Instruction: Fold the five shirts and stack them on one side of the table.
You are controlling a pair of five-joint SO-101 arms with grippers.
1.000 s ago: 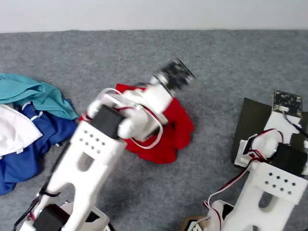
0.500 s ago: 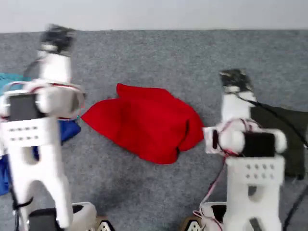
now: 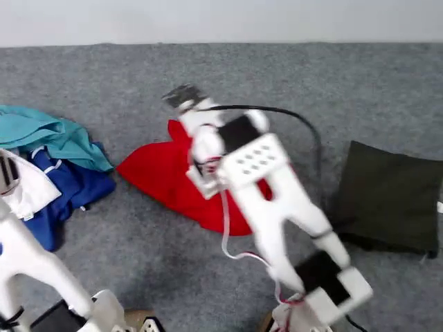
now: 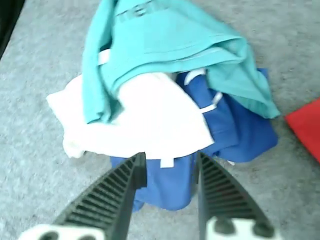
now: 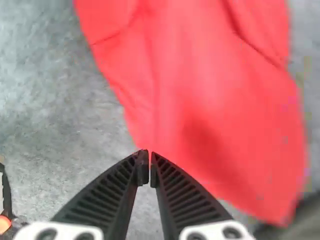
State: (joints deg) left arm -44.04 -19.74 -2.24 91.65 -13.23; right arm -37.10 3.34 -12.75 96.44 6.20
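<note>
A red shirt (image 3: 156,173) lies crumpled at the table's middle. My right arm (image 3: 242,155) stretches across it. In the right wrist view my right gripper (image 5: 147,161) is shut, its tips at the edge of the red shirt (image 5: 210,100) with nothing visibly between them. At the left edge a teal shirt (image 3: 48,135), a white shirt (image 3: 31,194) and a blue shirt (image 3: 73,190) lie in a heap. My left gripper (image 4: 170,160) hangs part open well above the white shirt (image 4: 150,120), with the teal shirt (image 4: 160,40) and blue shirt (image 4: 235,125) around it. A dark green folded shirt (image 3: 387,197) lies at the right.
Grey carpet (image 3: 332,90) covers the table. My left arm (image 3: 21,242) rises along the left edge. A black cable (image 3: 308,131) arcs from the right arm toward the dark green shirt. Bare carpet runs along the far side and between the red and dark green shirts.
The left arm has swung off the red shirt to the heap at the left. The right arm has left the dark green shirt and now reaches over the red one.
</note>
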